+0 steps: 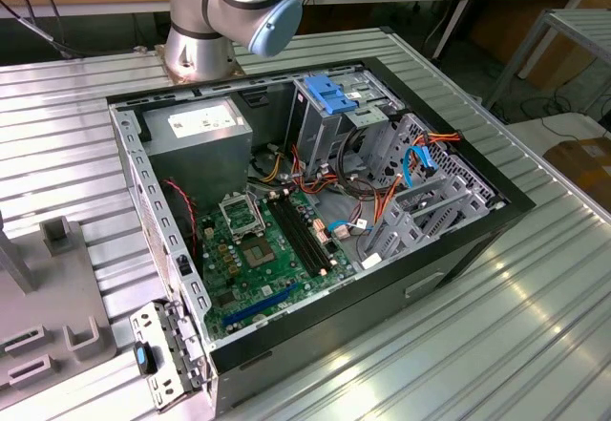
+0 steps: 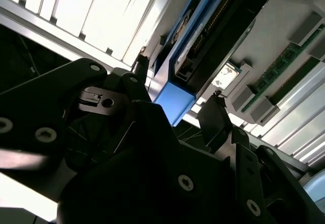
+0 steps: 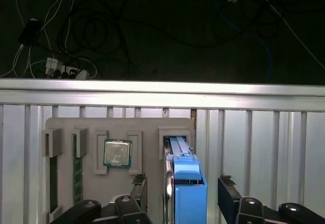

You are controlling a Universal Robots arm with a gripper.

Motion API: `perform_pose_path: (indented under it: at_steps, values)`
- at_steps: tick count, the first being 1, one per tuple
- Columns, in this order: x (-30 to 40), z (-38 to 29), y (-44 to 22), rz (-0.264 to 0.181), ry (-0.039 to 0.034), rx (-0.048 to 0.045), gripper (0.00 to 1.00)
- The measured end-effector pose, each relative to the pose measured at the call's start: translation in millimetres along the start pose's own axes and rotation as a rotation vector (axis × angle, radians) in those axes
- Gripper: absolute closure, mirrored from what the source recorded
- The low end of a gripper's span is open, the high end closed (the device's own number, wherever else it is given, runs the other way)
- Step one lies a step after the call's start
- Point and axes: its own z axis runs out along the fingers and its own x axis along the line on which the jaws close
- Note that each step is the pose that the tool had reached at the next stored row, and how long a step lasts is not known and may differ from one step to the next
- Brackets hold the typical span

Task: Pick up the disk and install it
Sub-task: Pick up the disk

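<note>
The disk (image 3: 185, 183) is a dark drive in a bright blue carrier, standing on edge in a slot of the grey fixture tray (image 3: 91, 125). My gripper (image 3: 183, 182) is open and straddles it, with one dark finger (image 3: 139, 183) on each side and a small gap to the blue frame. In the second wrist view the disk (image 2: 175, 99) runs away from the gripper (image 2: 177, 89) between the two fingertips (image 2: 213, 112). The fingers are not pressing on it.
The tray also holds a processor chip (image 3: 118, 153) and memory sticks (image 3: 77, 168). The open computer case (image 1: 315, 211) lies on the ribbed metal table, with a drive cage topped by a light-blue latch (image 1: 329, 96). Behind it stands the arm's base (image 1: 205, 49). Cables lie beyond the table edge (image 3: 162, 87).
</note>
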Motion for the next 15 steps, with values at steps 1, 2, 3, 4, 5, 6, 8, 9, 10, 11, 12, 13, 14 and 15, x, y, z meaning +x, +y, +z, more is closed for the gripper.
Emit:
perform_pose_path:
  at_steps: [1, 2, 3, 4, 5, 6, 8, 9, 10, 11, 12, 13, 14, 15]
  values:
    - [-0.1, 0.3, -0.1, 0.000, 0.0000, -0.0001, 0.34]
    - [-1.8, 0.5, -0.1, 0.000, 0.0001, -0.0002, 0.34]
    - [-3.4, 0.7, -0.2, 0.000, -0.0001, 0.0000, 0.34]
    - [-4.8, 0.7, -0.2, 0.000, 0.0000, -0.0001, 0.34]
    - [-5.8, 0.7, -0.2, 0.000, 0.0000, 0.0001, 0.34]
    - [-5.8, 0.7, -0.2, 0.000, 0.0000, 0.0000, 0.34]
    - [-5.9, 0.5, -0.2, 0.000, 0.0000, 0.0000, 0.34]
    - [-5.9, 0.2, -0.2, 0.000, 0.0000, -0.0001, 0.34]
    - [-5.9, -0.1, -0.2, 0.000, 0.0000, -0.0001, 0.34]
    - [-5.9, -0.4, -0.2, 0.000, 0.0000, 0.0002, 0.34]
    - [-5.8, -0.5, -0.1, 0.000, 0.0001, 0.0002, 0.34]
    - [-5.4, -0.5, 0.3, 0.000, 0.0001, 0.0005, 0.34]
    - [-4.9, -0.5, 0.6, 0.000, 0.0001, 0.0009, 0.34]
    - [-4.7, -0.5, 0.9, 0.000, 0.0001, 0.0018, 0.34]
